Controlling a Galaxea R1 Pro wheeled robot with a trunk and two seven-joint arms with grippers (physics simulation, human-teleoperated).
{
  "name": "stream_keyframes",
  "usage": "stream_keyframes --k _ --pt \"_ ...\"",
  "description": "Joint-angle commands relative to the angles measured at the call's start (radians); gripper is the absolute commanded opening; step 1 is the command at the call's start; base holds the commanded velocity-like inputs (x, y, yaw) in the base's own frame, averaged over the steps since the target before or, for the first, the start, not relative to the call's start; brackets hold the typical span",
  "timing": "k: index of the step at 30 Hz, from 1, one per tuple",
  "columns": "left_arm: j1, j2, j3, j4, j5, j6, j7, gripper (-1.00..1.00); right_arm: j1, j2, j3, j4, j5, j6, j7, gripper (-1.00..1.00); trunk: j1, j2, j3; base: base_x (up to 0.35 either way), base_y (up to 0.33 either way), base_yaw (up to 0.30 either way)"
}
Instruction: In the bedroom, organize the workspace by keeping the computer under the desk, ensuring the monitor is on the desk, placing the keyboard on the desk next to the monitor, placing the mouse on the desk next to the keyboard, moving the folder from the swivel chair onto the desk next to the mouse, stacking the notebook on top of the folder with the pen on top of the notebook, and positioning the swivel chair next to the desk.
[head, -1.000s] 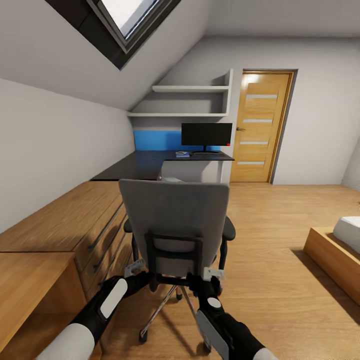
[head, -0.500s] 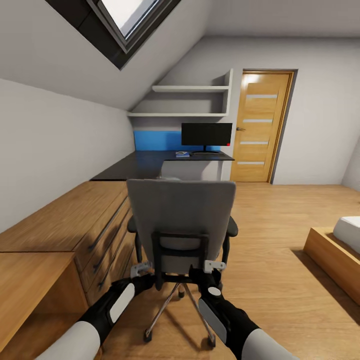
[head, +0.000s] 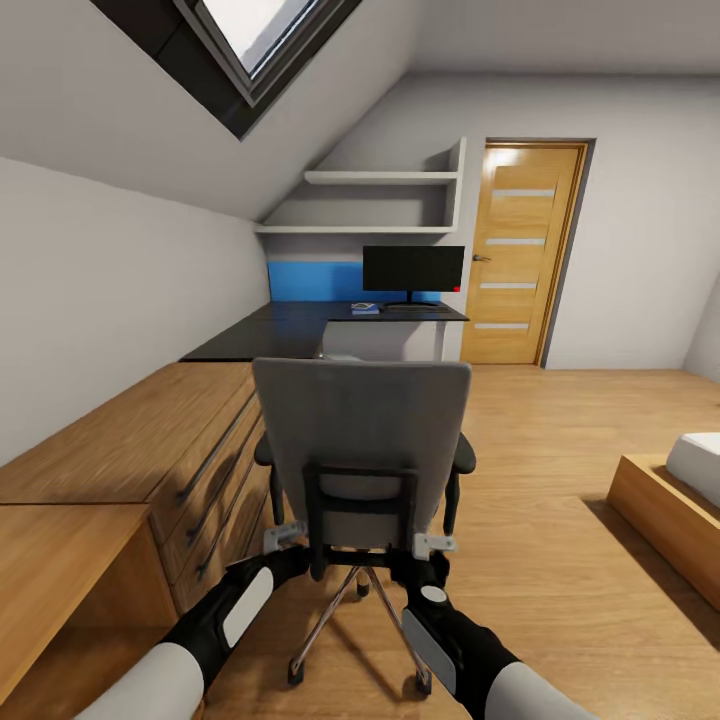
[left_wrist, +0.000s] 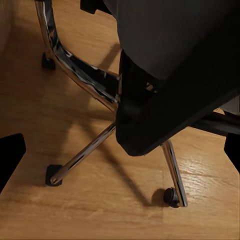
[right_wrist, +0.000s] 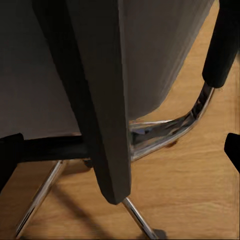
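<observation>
Both hands, left hand (head: 285, 534) and right hand (head: 432, 545), open, flank the swivel chair (head: 362, 440) back; table (head: 300, 328) at 12 o'clock, chair not yet beside it.

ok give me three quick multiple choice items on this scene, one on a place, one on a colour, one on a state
1. Where does the monitor stand?
A. on the floor
B. on the desk
C. on the wall shelf

2. What colour is the panel behind the desk?
A. blue
B. red
C. green

3. How is the door?
A. wide open
B. off its hinges
C. shut

Answers:
1 B, its stand rests on the black desk top.
2 A, a bright blue strip shows to one side of the monitor.
3 C, the door sits flat in its frame.
</observation>
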Motion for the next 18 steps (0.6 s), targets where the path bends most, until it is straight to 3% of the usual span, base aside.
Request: stream_keyframes --k 1,6,11,18 --pt "0.000 -0.004 -0.007 -0.002 0.011 -0.003 0.009 1.00 -0.001 0.000 0.010 0.015 -0.010 -0.006 -0.007 1.00 0.000 -0.001 -0.001 0.000 0.000 0.000" --pt "0.000 -0.013 -0.016 0.028 0.011 -0.020 0.007 1.00 -0.001 0.001 0.015 0.076 -0.011 -0.007 0.002 1.00 0.000 -0.001 -0.001 0.000 0.000 0.000" --pt "0.000 -0.019 -0.038 0.072 0.013 -0.034 0.006 1.00 -0.001 0.002 0.015 0.101 -0.010 -0.006 0.055 1.00 0.000 -0.001 -0.001 0.010 -0.005 0.000" --pt "0.000 -0.022 -0.052 0.094 0.012 -0.039 -0.008 1.00 0.000 0.003 0.015 0.112 -0.008 -0.007 0.096 1.00 0.000 -0.001 -0.001 0.184 -0.106 0.000"
